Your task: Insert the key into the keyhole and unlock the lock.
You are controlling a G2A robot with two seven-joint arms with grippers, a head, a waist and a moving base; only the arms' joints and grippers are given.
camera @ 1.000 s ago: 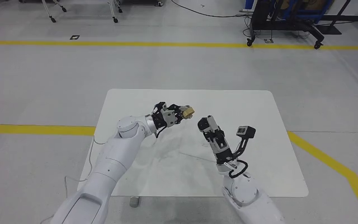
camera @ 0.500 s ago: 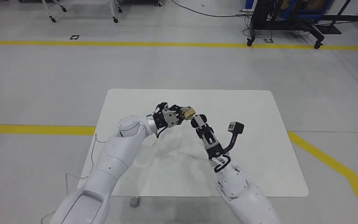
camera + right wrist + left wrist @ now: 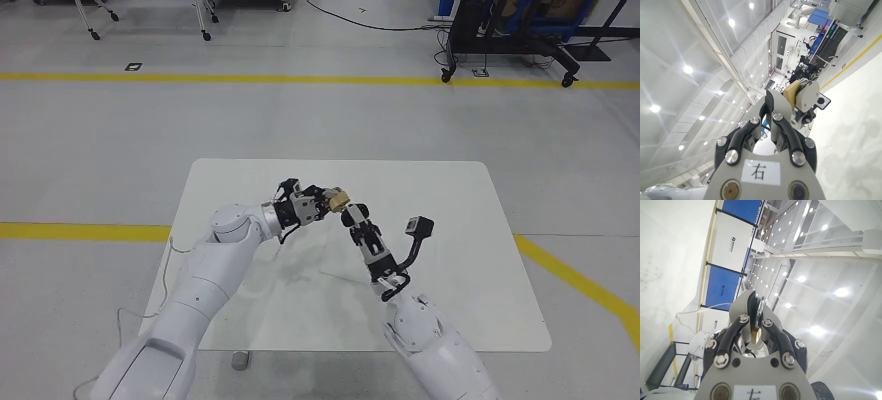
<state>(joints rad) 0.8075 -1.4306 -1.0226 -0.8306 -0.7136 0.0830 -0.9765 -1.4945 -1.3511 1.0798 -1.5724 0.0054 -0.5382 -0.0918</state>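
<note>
My left pincer (image 3: 757, 303) pinches the padlock (image 3: 790, 93) by its shackle; I reckon stiff, slick metal. My right pincer (image 3: 769, 98) is pressed together.

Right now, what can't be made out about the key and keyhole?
Key: hidden inside the shut right gripper in the right wrist view; too small in the top view.
Keyhole: lock partly behind that gripper there; left gripper covers most of it in the left wrist view.
Whether key meets lock: cannot tell.
</note>
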